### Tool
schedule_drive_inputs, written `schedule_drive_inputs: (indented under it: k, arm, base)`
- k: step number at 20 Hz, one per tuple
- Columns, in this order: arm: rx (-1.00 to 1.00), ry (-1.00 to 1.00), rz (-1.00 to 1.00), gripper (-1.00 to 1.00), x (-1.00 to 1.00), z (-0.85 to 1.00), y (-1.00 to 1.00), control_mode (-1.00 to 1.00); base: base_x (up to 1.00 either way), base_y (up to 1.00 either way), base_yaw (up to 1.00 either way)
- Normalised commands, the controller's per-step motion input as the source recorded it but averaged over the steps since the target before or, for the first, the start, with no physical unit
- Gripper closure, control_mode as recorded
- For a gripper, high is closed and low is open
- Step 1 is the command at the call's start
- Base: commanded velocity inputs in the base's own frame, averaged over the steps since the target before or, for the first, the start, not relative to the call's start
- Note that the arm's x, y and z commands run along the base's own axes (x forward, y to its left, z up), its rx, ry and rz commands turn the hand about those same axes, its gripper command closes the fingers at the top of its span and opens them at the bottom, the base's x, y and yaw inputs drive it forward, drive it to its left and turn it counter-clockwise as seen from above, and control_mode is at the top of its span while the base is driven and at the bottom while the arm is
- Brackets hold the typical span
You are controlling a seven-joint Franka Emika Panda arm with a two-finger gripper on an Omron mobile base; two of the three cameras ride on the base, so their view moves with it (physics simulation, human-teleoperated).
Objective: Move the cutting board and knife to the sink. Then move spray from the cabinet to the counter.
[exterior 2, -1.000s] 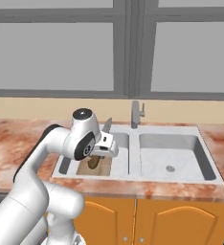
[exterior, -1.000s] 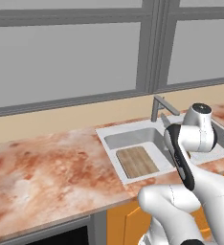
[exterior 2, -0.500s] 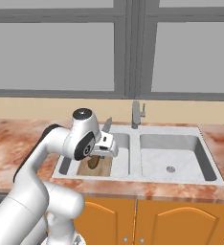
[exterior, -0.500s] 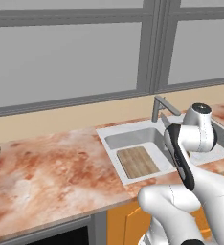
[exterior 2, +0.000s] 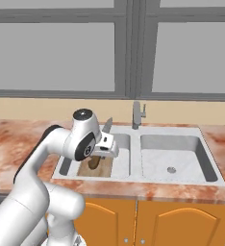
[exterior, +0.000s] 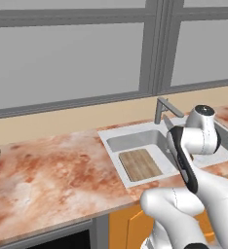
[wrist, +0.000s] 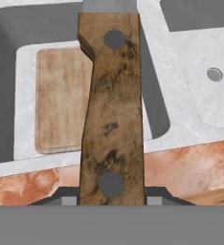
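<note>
1. You face a wide window (exterior 2: 61,57) with grey frames and flat grey panes, divided by a thick mullion (exterior 2: 132,48).
2. Below it you see a beige wall strip (exterior 2: 47,109).
3. Orange base cupboard doors (exterior 2: 181,222) with arched panels sit beneath the worktop.
4. A dark opening (exterior: 62,240) shows at your lower left.
5. Lighting is even and without strong shadows.

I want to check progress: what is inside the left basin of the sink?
The cutting board lies flat on the left basin floor. The held knife and the gripper above cover part of it.
</note>
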Motion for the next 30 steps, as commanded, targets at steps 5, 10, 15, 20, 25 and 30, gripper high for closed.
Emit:
schedule_drive_inputs:
  k: [5,10,15,20,25,30]
  arm:
    - [0.0,0.0,0.0,1.0,0.26,-0.03,0.0,-1.0]
    - [0.0,0.0,0.0,1.0,0.36,-0.1,0.0,-1.0]
    - [0.0,0.0,0.0,1.0,0.44,-0.14,0.1,-1.0]
    - [0.0,0.0,0.0,1.0,0.4,-0.18,0.07,-1.0]
    - [0.0,0.01,0.0,1.0,0.44,-0.23,0.1,-1.0]
    - [0.0,0.01,0.0,1.0,0.39,-0.22,0.12,-1.0]
  base:
    - [0.0,0.0,0.0]
    - [0.0,0.0,0.0]
    - [0.0,0.0,0.0]
    - [0.0,0.0,0.0]
    - [0.0,0.0,0.0]
    - [0.0,0.0,0.0]
